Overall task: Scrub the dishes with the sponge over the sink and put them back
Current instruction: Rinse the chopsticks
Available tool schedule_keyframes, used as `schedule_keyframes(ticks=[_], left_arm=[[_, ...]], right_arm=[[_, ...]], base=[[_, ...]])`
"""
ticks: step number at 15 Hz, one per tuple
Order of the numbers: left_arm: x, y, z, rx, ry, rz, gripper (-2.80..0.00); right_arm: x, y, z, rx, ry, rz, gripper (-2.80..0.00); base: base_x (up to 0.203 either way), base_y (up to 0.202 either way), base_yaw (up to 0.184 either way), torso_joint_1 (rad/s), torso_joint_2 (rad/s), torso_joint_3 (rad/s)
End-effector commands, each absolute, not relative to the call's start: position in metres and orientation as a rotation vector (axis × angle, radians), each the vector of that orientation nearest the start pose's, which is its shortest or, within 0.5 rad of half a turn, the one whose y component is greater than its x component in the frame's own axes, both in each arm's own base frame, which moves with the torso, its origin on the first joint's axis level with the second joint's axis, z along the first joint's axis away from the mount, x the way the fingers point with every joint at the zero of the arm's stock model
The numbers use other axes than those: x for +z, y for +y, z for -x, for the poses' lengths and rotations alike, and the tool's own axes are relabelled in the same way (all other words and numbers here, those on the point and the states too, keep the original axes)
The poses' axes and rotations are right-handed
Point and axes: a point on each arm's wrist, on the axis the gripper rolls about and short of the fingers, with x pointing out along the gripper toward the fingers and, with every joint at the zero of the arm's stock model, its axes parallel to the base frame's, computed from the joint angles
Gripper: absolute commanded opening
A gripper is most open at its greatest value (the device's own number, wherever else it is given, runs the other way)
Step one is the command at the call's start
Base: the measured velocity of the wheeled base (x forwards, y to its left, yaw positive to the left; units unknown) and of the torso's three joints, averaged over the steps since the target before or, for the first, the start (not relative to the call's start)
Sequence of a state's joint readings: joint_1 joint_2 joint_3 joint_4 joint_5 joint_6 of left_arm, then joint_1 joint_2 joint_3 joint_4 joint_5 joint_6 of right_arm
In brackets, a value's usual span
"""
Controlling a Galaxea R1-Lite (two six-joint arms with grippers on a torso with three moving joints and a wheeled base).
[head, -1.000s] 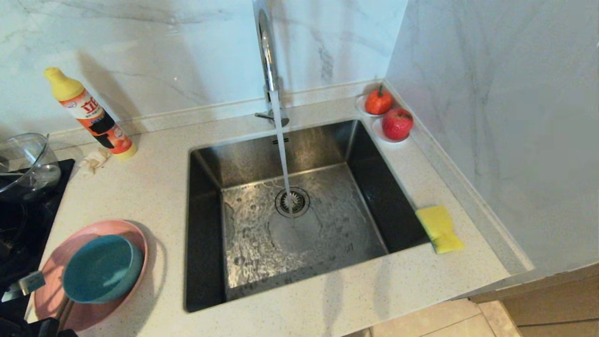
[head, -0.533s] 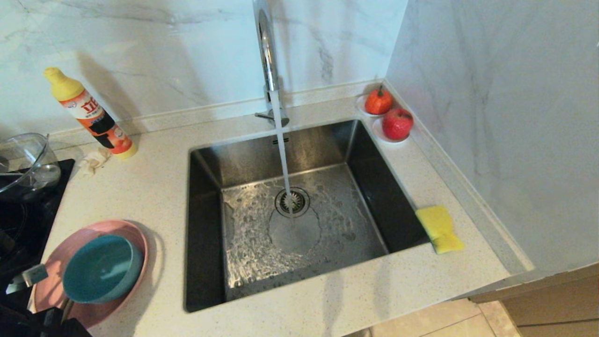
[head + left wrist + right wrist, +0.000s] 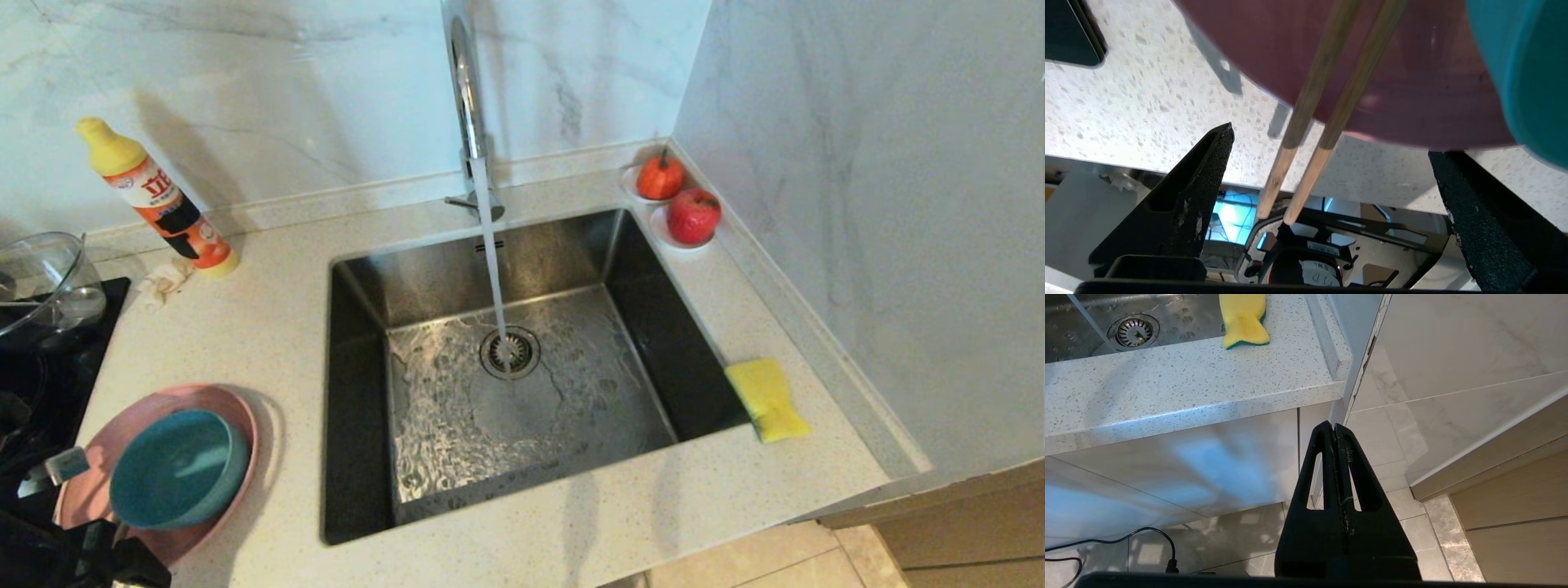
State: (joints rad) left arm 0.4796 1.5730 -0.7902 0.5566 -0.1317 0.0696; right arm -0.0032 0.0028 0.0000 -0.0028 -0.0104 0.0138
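Teal-blue bowl (image 3: 178, 468) nested in pink plate (image 3: 237, 408), both on counter (image 3: 269, 327) left of sink (image 3: 506, 376), wooden chopsticks (image 3: 1306, 122) over plate's near edge. Sponge (image 3: 767, 398) untouched on counter at sink's right rim; tap (image 3: 465, 90) running. Nothing scrubbed yet, judging by layout: all lifting, scrubbing, returning left. Left gripper (image 3: 1331, 163) wide open, empty, just short of plate rim. Right gripper (image 3: 1336, 457) shut, empty, parked higher than counter. Left arm mostly cut off in head view.

teal bowl (image 3: 175, 467) sits on pink plate (image 3: 233, 408) left of sink (image 3: 359, 425).
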Motion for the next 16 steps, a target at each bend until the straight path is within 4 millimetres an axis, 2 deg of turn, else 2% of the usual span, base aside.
schedule_keyframes(ticks=[1,5,6,16], left_arm=[[0.1293,0.0917,-0.1826,0.248,1.297,0.350,0.00],[0.1293,0.0914,-0.1836,0.217,1.288,0.371,0.00],[0.1294,0.0912,-0.1835,0.214,1.288,0.373,-2.80],[0.1284,0.0905,-0.1822,0.211,1.290,0.377,-2.80]], right_arm=[[0.0759,-0.0002,0.0226,-0.014,0.000,-0.014,-2.80],[0.0759,-0.0002,0.0226,-0.014,0.000,-0.014,-2.80],[0.0759,-0.0002,0.0226,-0.014,0.000,-0.014,-2.80],[0.0759,-0.0002,0.0226,-0.014,0.000,-0.014,-2.80]], base=[[0.000,0.000,0.000,0.000,0.00,0.000],[0.000,0.000,0.000,0.000,0.00,0.000],[0.000,0.000,0.000,0.000,0.00,0.000],[0.000,0.000,0.000,0.000,0.00,0.000]])
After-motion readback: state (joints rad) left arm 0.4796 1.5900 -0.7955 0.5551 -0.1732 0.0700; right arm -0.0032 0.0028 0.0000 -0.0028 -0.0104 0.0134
